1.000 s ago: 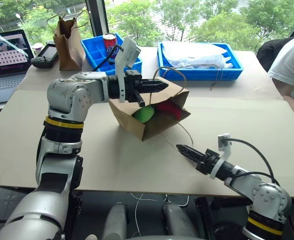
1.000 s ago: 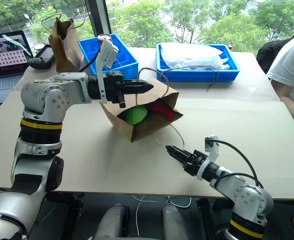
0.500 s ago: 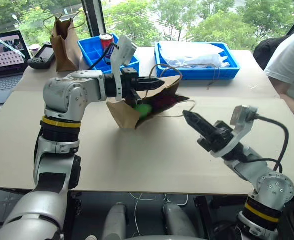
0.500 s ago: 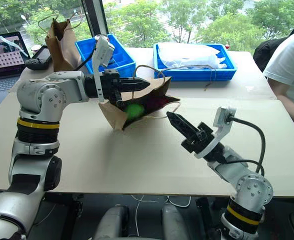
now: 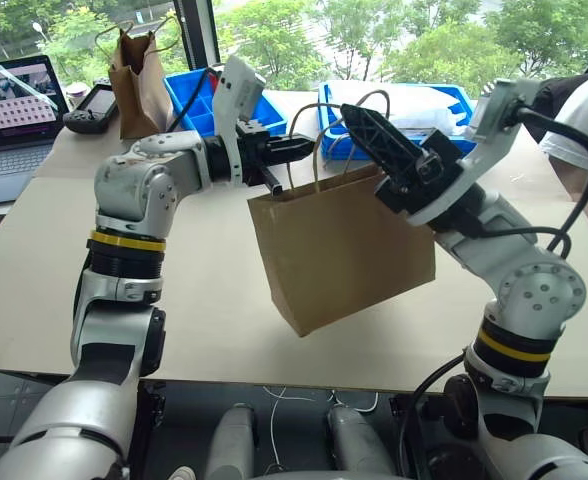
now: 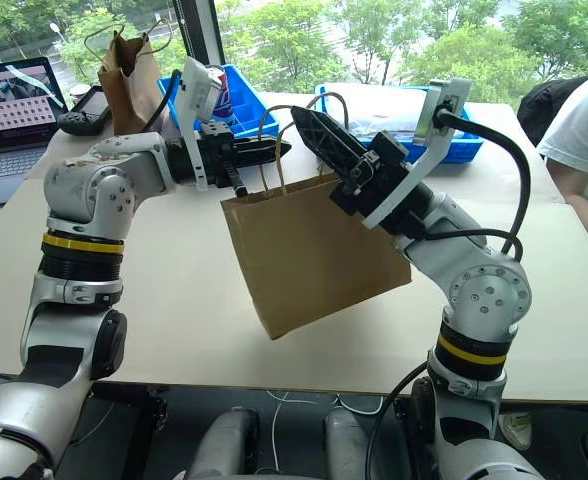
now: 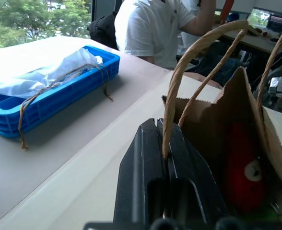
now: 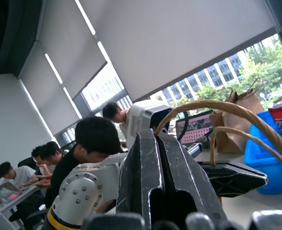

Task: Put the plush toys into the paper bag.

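The light-brown paper bag [image 5: 339,250] hangs upright above the table, carried by its twine handles. My left gripper [image 5: 299,148] is shut on one handle [image 7: 189,57] at the bag's left top corner. My right gripper [image 5: 349,112] is shut on the other handle [image 8: 217,108] and points up and left over the bag's mouth. In the left wrist view the red chili plush toy [image 7: 244,172] lies inside the open bag. The bag's wall hides the toys in both eye views.
A narrower, darker paper bag [image 5: 139,80] stands at the table's far left beside a laptop [image 5: 14,95]. Two blue bins [image 5: 199,100] [image 5: 444,135] sit at the back, one holding white plastic. A person [image 5: 584,130] sits at the right edge. Bare tabletop [image 5: 224,330] lies under the bag.
My right gripper shut on the loose handle and rose from low over the table to above the bag. The bag went from lying tilted on the table to hanging upright.
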You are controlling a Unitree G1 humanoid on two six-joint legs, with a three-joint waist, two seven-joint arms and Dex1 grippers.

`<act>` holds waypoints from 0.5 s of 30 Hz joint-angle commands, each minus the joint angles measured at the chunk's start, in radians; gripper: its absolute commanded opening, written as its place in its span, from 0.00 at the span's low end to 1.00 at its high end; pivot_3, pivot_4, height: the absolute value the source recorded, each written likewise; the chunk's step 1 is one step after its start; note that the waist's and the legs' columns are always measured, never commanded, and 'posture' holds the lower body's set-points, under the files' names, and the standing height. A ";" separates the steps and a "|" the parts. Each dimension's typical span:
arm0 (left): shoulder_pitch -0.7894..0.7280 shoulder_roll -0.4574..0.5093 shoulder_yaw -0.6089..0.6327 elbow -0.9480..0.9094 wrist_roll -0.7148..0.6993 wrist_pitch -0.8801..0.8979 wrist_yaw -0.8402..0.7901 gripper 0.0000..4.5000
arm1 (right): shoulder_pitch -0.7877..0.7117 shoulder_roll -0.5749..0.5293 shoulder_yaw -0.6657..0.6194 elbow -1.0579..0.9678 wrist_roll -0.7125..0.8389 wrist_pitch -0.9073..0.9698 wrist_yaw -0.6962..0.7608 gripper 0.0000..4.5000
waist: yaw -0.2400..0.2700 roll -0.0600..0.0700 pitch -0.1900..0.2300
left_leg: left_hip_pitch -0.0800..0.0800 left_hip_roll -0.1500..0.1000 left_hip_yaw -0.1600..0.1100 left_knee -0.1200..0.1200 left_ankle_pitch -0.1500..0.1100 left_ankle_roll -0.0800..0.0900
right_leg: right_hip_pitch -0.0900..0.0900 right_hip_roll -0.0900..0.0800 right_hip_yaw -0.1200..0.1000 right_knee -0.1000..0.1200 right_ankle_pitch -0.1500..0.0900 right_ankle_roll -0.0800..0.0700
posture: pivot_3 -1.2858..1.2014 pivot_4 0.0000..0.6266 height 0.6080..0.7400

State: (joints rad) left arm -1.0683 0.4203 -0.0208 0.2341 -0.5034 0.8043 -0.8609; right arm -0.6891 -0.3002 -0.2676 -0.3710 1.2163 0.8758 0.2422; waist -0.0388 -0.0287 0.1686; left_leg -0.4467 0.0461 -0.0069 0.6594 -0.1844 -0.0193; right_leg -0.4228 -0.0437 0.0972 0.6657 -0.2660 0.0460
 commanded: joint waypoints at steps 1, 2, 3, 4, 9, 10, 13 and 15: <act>-0.039 -0.012 0.028 -0.018 -0.007 -0.024 0.009 0.00 | -0.020 -0.032 -0.002 -0.019 0.017 -0.020 0.014 0.02 | -0.001 0.000 0.000 | 0.000 0.000 0.000 0.000 0.000 0.000 | 0.000 0.000 0.000 0.000 0.000 0.000 | 0.52 0.24 0.81; -0.042 -0.014 0.032 -0.020 -0.012 -0.020 0.009 0.00 | -0.019 -0.041 -0.002 -0.021 0.024 -0.015 0.013 0.02 | -0.001 0.000 0.000 | 0.000 0.000 0.000 0.000 0.000 0.000 | 0.000 0.000 0.000 0.000 0.000 0.000 | 0.52 0.24 0.81; -0.042 -0.016 0.036 -0.024 -0.017 -0.014 0.010 0.00 | -0.017 -0.048 -0.002 -0.025 0.033 -0.012 0.009 0.02 | -0.002 0.000 0.000 | 0.000 0.000 0.000 0.000 0.000 0.000 | 0.000 0.000 0.000 0.000 0.000 0.000 | 0.52 0.24 0.81; -0.042 -0.017 0.038 -0.029 -0.022 -0.008 0.010 0.00 | -0.015 -0.054 -0.003 -0.028 0.041 -0.012 0.005 0.02 | -0.002 0.000 0.000 | 0.000 0.000 0.000 0.000 0.000 0.000 | 0.000 0.000 0.000 0.000 0.000 0.000 | 0.52 0.24 0.81; -0.041 -0.016 0.043 -0.041 -0.035 0.015 0.008 0.00 | -0.020 -0.073 -0.002 -0.033 0.070 -0.017 -0.018 0.02 | -0.004 0.000 0.000 | 0.000 0.000 0.000 0.000 0.000 0.000 | 0.000 0.000 0.000 0.000 0.000 0.000 | 0.52 0.24 0.81; -0.041 -0.017 0.045 -0.043 -0.036 0.019 0.008 0.00 | -0.022 -0.075 -0.001 -0.034 0.074 -0.017 -0.021 0.02 | -0.004 0.000 0.000 | 0.000 0.000 0.000 0.000 0.000 0.000 | 0.000 0.000 0.000 0.001 0.000 0.000 | 0.52 0.24 0.81; -0.038 -0.017 0.042 -0.044 -0.034 0.022 0.004 0.00 | -0.005 -0.086 -0.001 -0.030 0.080 -0.018 -0.028 0.02 | -0.004 0.000 0.000 | 0.000 0.000 0.000 0.000 0.000 0.000 | 0.000 0.000 0.000 0.000 0.000 0.000 | 0.52 0.24 0.81; -0.028 -0.017 0.035 -0.043 -0.029 0.022 -0.002 0.00 | 0.036 -0.088 -0.001 -0.026 0.065 -0.024 -0.027 0.02 | -0.003 0.000 0.000 | 0.000 0.000 0.000 0.000 0.000 0.000 | 0.000 0.000 0.000 0.000 0.000 0.000 | 0.52 0.24 0.81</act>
State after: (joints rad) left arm -1.0806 0.4007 0.0029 0.2298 -0.5175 0.8290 -0.8546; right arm -0.6843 -0.3804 -0.2504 -0.3661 1.2757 0.8761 0.2143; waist -0.0422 -0.0287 0.1686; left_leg -0.4464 0.0462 -0.0070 0.6594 -0.1844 -0.0193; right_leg -0.4225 -0.0436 0.0972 0.6660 -0.2659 0.0460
